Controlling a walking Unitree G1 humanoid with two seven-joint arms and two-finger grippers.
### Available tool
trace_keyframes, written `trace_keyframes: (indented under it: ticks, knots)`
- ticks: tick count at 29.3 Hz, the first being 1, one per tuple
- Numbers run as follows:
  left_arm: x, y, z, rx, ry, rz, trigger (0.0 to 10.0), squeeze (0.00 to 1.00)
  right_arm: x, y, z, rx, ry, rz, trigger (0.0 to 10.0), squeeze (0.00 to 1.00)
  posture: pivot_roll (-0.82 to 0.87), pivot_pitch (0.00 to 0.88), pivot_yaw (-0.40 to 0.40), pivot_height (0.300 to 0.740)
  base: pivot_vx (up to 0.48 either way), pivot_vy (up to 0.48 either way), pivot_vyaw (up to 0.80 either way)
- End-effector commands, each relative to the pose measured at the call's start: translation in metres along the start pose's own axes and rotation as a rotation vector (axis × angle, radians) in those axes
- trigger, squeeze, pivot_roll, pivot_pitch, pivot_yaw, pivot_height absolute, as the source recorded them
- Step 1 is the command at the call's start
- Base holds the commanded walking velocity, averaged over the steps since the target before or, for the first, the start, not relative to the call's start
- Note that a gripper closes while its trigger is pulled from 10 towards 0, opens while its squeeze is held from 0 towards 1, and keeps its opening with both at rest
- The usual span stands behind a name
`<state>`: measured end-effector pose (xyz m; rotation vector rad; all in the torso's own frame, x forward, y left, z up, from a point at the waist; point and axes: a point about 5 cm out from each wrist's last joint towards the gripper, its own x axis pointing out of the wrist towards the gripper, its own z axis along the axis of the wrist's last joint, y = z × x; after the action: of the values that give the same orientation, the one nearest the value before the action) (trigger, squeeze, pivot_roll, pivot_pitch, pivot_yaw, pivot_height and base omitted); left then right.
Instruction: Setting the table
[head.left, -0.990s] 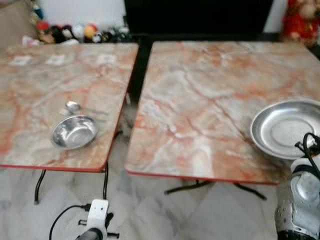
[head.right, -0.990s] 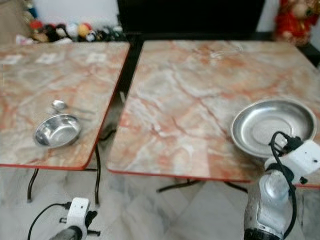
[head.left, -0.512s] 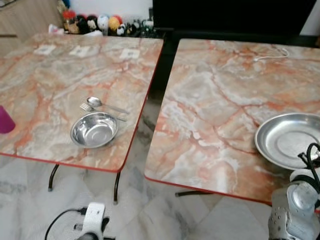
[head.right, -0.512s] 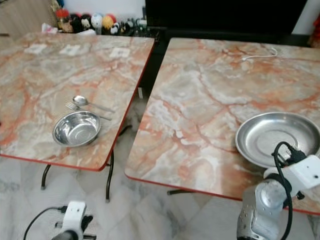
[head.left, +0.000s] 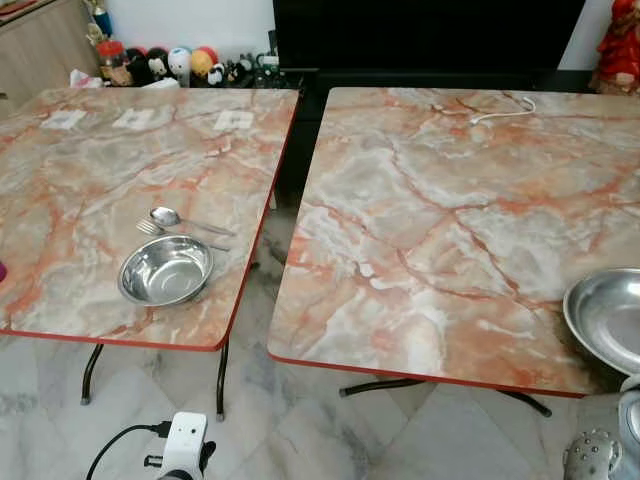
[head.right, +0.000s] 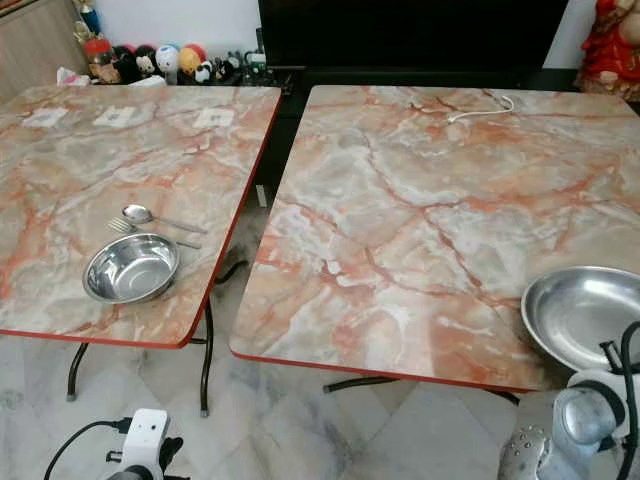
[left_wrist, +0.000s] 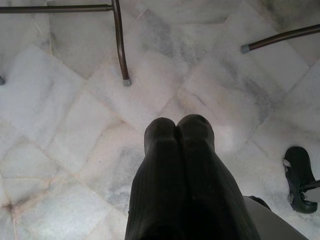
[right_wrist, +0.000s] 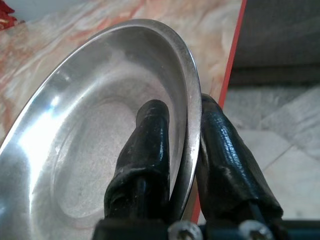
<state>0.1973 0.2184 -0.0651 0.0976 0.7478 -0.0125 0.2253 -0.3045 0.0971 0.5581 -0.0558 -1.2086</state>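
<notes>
Shiny steel plate (head.right: 585, 312) overhangs the right table's (head.right: 420, 200) near edge.

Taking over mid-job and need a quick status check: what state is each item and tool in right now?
Steel plate: rim pinched by the right tool, over the right table near its front edge.
Steel bowl: upright, empty, on the left table.
Spoon and fork: lying flat just behind the bowl.
Left tool: shut, empty, hanging over the floor.

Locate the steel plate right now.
The steel plate sits at the near right corner of the right-hand table, its rim pinched by the right pincer, one finger inside, one outside.
</notes>
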Motion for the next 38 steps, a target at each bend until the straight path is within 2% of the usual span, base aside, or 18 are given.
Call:
trace_keyframes:
  ticks: [1,2,3,8,10,12,13,20,26,34,38]
  knots:
    - [-0.003,0.005,-0.007,0.010,0.035,0.006,10.0,0.00,0.000,0.002,-0.004,0.023,0.034,-0.001,10.0,0.29,-0.04,0.074,0.028,0.740,0.000,0.000,0.00]
    - [-0.003,0.005,-0.007,0.011,0.035,0.006,10.0,0.00,0.000,0.002,-0.005,0.027,0.042,0.000,10.0,0.57,-0.04,0.073,0.029,0.740,0.000,0.000,0.00]
    - [-0.003,0.005,-0.007,0.011,0.034,0.006,10.0,0.00,-0.001,0.003,-0.006,0.032,0.051,0.006,10.0,0.67,-0.04,0.074,0.028,0.740,0.000,0.000,0.00]
    - [-0.002,0.003,-0.006,0.015,0.029,0.002,10.0,0.00,-0.001,0.006,-0.007,0.040,0.057,0.028,10.0,0.65,-0.04,0.074,0.029,0.740,0.000,0.000,0.00]
    - [-0.002,0.003,-0.006,0.016,0.027,0.000,10.0,0.00,-0.001,0.005,-0.007,0.035,0.055,0.024,10.0,0.57,-0.04,0.075,0.028,0.740,0.000,0.000,0.00]
    - [-0.002,0.003,-0.006,0.016,0.027,0.000,10.0,0.00,-0.001,0.006,-0.007,0.032,0.055,0.029,10.0,0.57,-0.04,0.075,0.028,0.740,0.000,0.000,0.00]
    - [-0.002,0.003,-0.006,0.019,0.027,-0.003,10.0,0.00,-0.002,0.006,-0.006,0.021,0.049,0.036,10.0,0.00,-0.04,0.076,0.029,0.740,0.000,0.000,0.00]
    - [-0.001,0.001,-0.004,0.025,0.020,-0.009,10.0,0.00,-0.011,0.007,-0.009,-0.026,0.045,0.074,10.0,0.00,-0.05,0.078,0.025,0.740,0.000,0.000,0.00]
    - [-0.001,0.000,-0.003,0.027,0.016,-0.014,10.0,0.00,-0.018,0.008,-0.019,-0.039,0.096,0.096,10.0,0.00,-0.05,0.079,0.023,0.740,0.000,0.000,0.00]
    - [-0.001,-0.004,-0.004,0.029,0.020,-0.019,10.0,0.00,-0.022,0.009,-0.018,-0.051,0.096,0.135,10.0,0.00,-0.06,0.077,0.018,0.740,0.000,0.000,0.00]
    - [-0.001,-0.005,-0.005,0.028,0.026,-0.020,10.0,0.00,-0.024,0.004,-0.014,-0.047,0.077,0.117,10.0,0.00,-0.05,0.075,0.016,0.740,0.000,0.000,0.00]
